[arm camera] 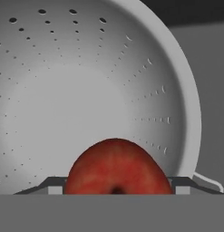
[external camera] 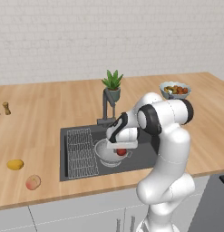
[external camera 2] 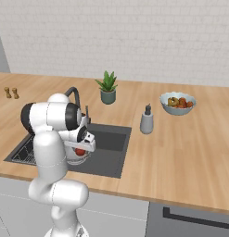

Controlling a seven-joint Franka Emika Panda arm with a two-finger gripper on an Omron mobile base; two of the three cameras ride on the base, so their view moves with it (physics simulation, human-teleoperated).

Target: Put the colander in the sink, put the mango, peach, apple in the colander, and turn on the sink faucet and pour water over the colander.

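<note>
Pincer [external camera: 122, 151] clamped on the apple [arm camera: 117, 166], hovering over the colander [arm camera: 86, 86] seated in the sink [external camera: 140, 156], lined up for a drop. Mango [external camera: 15, 164] and peach [external camera: 33, 182] waiting on the desk [external camera: 41, 118] at eight o'clock.

Potted plant [external camera: 113, 84], fruit bowl [external camera: 175, 90], soap dispenser [external camera 2: 146, 120]

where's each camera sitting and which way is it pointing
Left base view: behind the arm's left, facing forward and down at the sink; arm rises lower right.
Right base view: behind its right, same sink; arm lower left.
Hand view: on the hand, looking into the colander at the apple; fingers flank it.
Both base views share the colander, apple and faucet.
</note>
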